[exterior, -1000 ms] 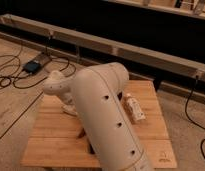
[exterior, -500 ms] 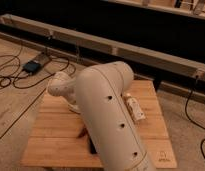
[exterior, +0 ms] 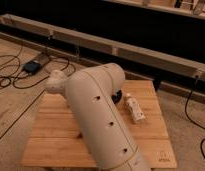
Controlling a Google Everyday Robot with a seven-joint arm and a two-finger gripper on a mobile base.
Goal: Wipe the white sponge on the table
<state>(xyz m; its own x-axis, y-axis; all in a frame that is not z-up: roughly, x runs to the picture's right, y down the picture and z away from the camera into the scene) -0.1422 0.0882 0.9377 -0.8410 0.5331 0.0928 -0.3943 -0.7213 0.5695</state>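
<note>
Left floor: I see bare tan floor (exterior: 10, 107) with black cables (exterior: 11, 76) looping across it to a small dark box (exterior: 32, 66).
Back of room: a long pale rail (exterior: 121, 48) runs across low down, with a dark wall (exterior: 146, 27) above it.
Bench: a square, light-brown slatted bench (exterior: 56, 135) stands on the floor, one side towards the rail; its planks run left to right.
Arm: the thick cream arm (exterior: 98, 120) lies across the middle of the bench and blocks much of it from me.
Pincer: it is out of my sight, somewhere behind the arm; its fingers are closed, and I cannot tell on what, if anything.
White sponge: I cannot pick it out with certainty.
Right of arm: a dark round thing (exterior: 118, 96) peeks out at the arm's edge; just beside it a pale elongated item (exterior: 135, 110) lies flat on the planks, a small bottle.
Right floor: another black cable (exterior: 187, 102) trails down.
</note>
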